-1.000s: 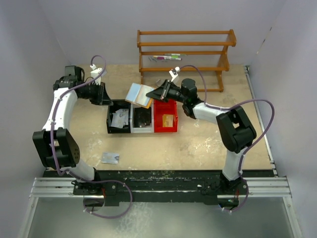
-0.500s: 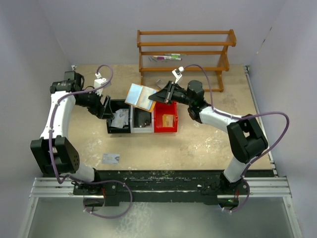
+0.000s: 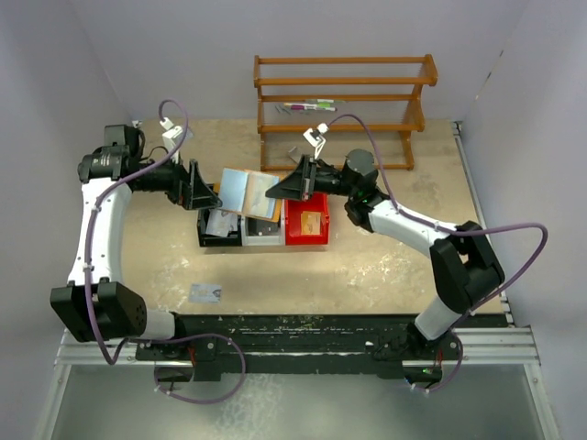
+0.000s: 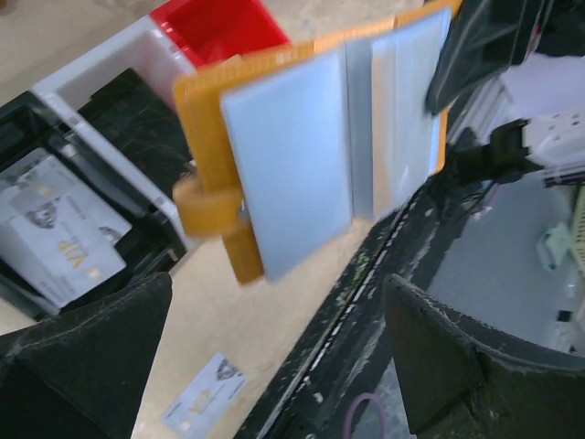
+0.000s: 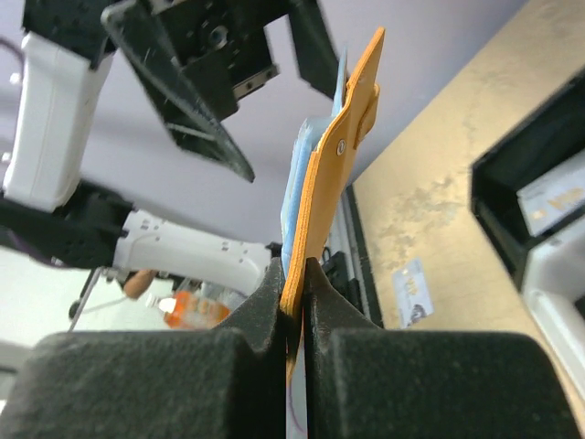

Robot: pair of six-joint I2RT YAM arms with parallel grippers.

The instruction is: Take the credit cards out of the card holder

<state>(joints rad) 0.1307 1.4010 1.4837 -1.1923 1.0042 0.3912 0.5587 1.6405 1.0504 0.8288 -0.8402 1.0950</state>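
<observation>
Card holder (image 3: 248, 191) is up off the table (image 3: 367, 266), OP. It's spread open and hanging in the air. From the top view it overlaps the far edge of your black bin (image 3: 220, 245) and white bin (image 3: 263, 244). (benchrat)

Yep, and your right gripper (image 5: 294, 270) is doing all the holding. Its fingers are squeezed tight on the orange edge, so the card holder shows up edge-on in that wrist cam. (servo_sam)

And your left gripper (image 4: 276, 282)? (benchrat)

Spread wide with nothing in it. It sits just left of the card holder, pointed at the pale blue-grey inside, not touching. The little strap tab (image 4: 206, 206) sticks out on the left side in that wrist view. The panels are blurry, so you can't tell if a card is tucked in the pockets. (servo_sam)

Where are your credit cards (image 4: 55, 233) then? (benchrat)

A few pale ones are heaped in the black bin. One loose card (image 3: 204, 292) lies alone on the table, well apart from the bins and nearer your arm bases. Your red bin (image 4: 219, 27) sits right beside the white one, and the wooden rack (image 3: 344, 96) is at the back. (servo_sam)
</observation>
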